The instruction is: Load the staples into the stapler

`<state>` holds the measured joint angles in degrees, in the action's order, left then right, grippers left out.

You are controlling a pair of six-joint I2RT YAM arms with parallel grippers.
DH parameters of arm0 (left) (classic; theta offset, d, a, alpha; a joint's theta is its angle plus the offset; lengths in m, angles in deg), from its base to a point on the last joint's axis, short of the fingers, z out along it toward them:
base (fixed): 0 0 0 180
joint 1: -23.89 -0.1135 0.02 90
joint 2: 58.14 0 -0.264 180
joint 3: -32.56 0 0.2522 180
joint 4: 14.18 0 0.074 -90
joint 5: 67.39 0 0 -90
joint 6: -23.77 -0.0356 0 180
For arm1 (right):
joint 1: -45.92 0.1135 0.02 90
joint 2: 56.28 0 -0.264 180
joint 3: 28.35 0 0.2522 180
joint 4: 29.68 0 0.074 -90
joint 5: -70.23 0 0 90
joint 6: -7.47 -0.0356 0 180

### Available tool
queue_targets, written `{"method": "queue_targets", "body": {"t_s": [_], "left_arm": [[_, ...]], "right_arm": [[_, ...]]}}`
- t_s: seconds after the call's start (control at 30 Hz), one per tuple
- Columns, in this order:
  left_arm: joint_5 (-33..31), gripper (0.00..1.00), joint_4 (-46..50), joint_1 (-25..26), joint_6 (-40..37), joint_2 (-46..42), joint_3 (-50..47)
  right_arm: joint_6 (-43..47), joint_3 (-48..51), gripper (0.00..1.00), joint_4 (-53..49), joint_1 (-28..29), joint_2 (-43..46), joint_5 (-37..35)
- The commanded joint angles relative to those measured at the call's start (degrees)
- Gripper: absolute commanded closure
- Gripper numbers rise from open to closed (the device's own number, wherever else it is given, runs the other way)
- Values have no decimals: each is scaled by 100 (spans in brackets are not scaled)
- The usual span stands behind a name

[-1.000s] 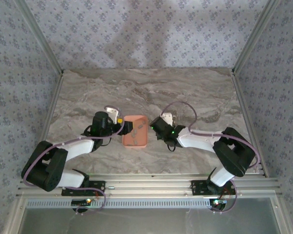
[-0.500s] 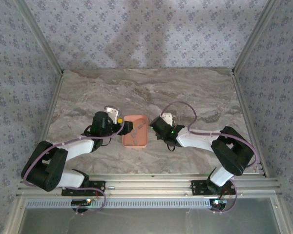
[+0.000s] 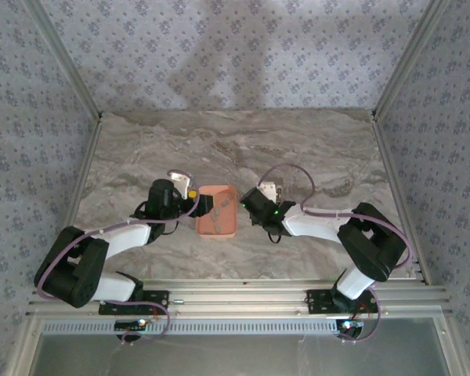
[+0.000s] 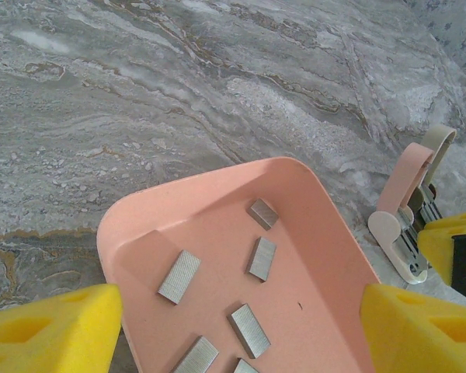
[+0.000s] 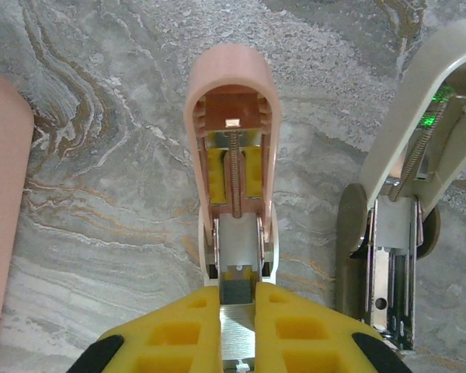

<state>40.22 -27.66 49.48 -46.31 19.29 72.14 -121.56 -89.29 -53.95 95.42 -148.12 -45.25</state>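
Reaches in from the lower left with the left arm [image 3: 102,247], elbow folded back by the base, wrist low over the desk [image 4: 140,93]. Holds the left fingers [image 4: 50,330] wide apart, one on either side of the pink tray [image 4: 217,202] at lower centre. Has the staples [image 4: 262,258] lying loose on the tray floor as several grey strips. Comes in from the lower right with the right arm [image 3: 329,223]. Holds a strip of staples in the right fingers [image 5: 179,334] at the magazine of the opened pink stapler [image 5: 231,116] at centre, with a tan stapler [image 5: 419,155] just beside it at right.
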Motion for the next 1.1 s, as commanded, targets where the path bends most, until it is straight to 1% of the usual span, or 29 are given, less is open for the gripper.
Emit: {"method": "queue_targets", "body": {"t_s": [0.0, 0.23, 0.5, 0.63, 0.8, 0.9, 1.07], "left_arm": [[111, 20, -92, 35, -120, 29, 184], [111, 20, -79, 34, -120, 22, 186], [107, 20, -84, 34, -120, 25, 178], [111, 20, -80, 36, -122, 13, 173], [119, 20, -81, 38, -116, 11, 166], [120, 20, -79, 43, -120, 5, 168], [129, 20, -97, 43, -111, 5, 160]], "right_arm": [[-120, -77, 87, -283, 60, -55, -44], [-158, -94, 86, -356, 99, -55, -69], [-97, -302, 78, -506, 120, 6, -146], [6, -481, 71, -652, 134, 153, -227], [11, -565, 67, -801, 138, 445, -232], [-155, -555, 67, -939, 76, 592, -105], [-506, -456, 69, -1047, -198, 689, 529]]}}
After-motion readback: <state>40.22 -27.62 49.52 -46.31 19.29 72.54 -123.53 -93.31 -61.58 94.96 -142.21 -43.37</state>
